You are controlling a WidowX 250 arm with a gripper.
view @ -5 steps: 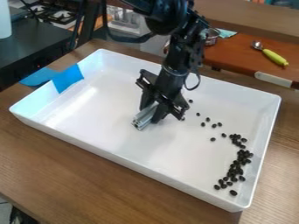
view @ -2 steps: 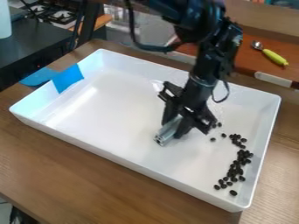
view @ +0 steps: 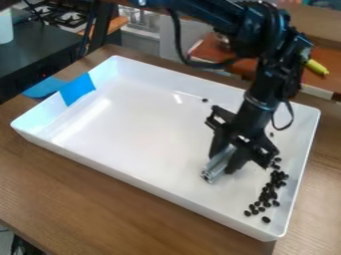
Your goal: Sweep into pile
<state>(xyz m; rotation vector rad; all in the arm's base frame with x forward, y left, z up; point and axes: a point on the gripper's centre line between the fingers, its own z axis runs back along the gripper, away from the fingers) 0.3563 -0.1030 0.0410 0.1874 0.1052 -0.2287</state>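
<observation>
Extrusion (view: pixel 211 173), one silvery bar, is pointing its long axis toward the view's lower left, from between the fingers of the gripper (view: pixel 224 164), which are clamping it. Over twenty dark beans (view: pixel 267 193) are lying in the tray (view: pixel 133 168), mostly right of the gripper.

Robotics lab, 1 robot arm (view: pixel 269 69), stove (view: pixel 69 18)

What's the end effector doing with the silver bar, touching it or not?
Touching. The camera view shows the end effector pinching the silver bar, with a finger against each side.
</observation>
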